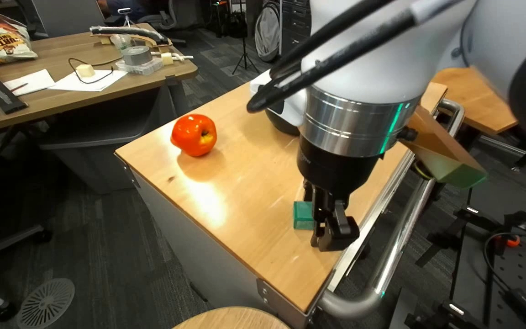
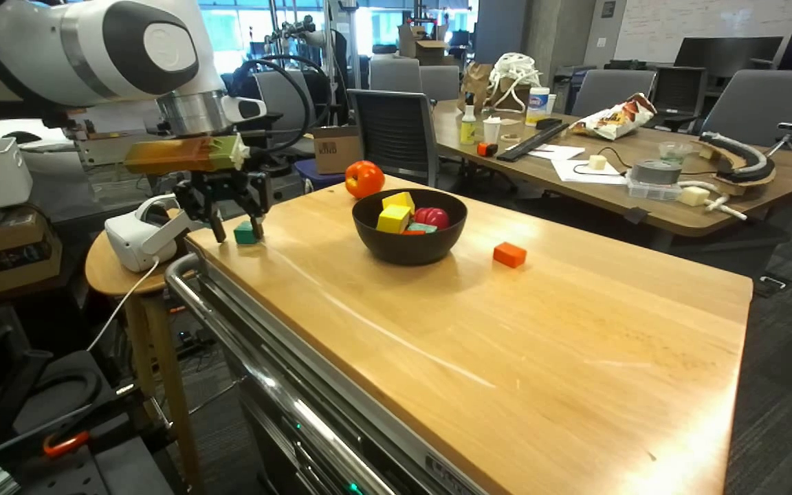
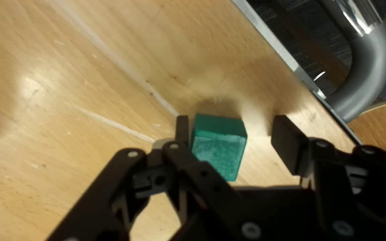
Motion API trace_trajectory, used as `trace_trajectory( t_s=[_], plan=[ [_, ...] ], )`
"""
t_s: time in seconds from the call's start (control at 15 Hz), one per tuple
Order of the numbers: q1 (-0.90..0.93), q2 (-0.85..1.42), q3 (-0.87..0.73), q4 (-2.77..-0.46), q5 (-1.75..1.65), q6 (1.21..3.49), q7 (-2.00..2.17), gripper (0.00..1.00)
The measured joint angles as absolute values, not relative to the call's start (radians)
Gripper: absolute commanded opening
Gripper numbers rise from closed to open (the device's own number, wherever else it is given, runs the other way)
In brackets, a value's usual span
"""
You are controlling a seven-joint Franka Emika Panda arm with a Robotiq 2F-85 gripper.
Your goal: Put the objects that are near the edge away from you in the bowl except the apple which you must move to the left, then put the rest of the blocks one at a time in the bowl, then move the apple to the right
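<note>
A green cube (image 3: 218, 150) rests on the table near its corner. My gripper (image 3: 233, 135) is open and lowered around it: the left finger (image 3: 182, 129) is right beside the cube, while bare wood shows between the cube and the right finger (image 3: 288, 144). The black bowl (image 2: 406, 249) stands mid-table, holding two yellow blocks (image 2: 393, 218), a dark red toy fruit (image 2: 432, 218), something green and something red-orange, partly hidden. Behind the bowl is the red-orange apple (image 1: 194, 135), near the table's far side. A red-orange block (image 2: 509, 254) lies on the table on the bowl's other side.
A metal rail (image 2: 279, 392) runs along the table's side, close to the gripper. A round stool (image 2: 104, 271) with a white headset (image 2: 138, 240) stands off the table's corner. In an exterior view the arm hides most of the bowl.
</note>
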State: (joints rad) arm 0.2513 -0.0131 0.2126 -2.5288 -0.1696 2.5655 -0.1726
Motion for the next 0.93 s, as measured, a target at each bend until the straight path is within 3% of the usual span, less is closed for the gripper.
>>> trace_trajectory(
  t_s=[0.2, 0.27, 0.6, 0.93],
  plan=[
    [0.25, -0.01, 0.213, -2.53, -0.222, 2.585, -0.123, 0.14],
    [0.25, -0.01, 0.213, -2.53, -0.234, 2.591, -0.105, 0.19],
    [0.225, -0.04, 0.199, -2.528, -0.327, 2.635, -0.017, 0.19],
    [0.102, -0.251, 0.142, -2.529, -0.448, 2.623, -0.001, 0.19]
  ],
)
